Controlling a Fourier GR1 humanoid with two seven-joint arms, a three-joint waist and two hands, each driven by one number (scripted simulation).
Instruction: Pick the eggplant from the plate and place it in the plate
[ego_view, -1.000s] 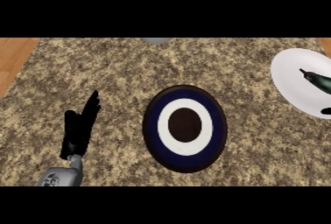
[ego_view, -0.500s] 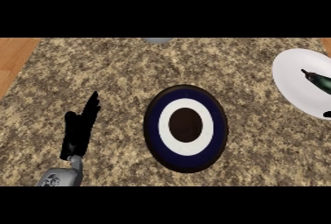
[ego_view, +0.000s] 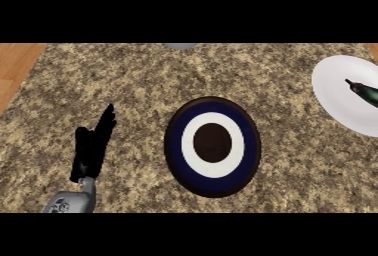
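Note:
A dark eggplant (ego_view: 364, 93) lies on a white plate (ego_view: 341, 100) at the right edge of the head view, partly cut off by the frame. In the middle of the counter sits a dark blue plate (ego_view: 212, 146) with a white ring and a dark centre, nothing on it. My left hand (ego_view: 92, 146) rests open at the lower left, fingers straight and pointing up, well apart from both plates. My right hand does not show.
The speckled stone counter (ego_view: 133, 80) fills the view, with wooden floor (ego_view: 18, 65) past its left edge. A small grey object (ego_view: 180, 45) peeks in at the top edge.

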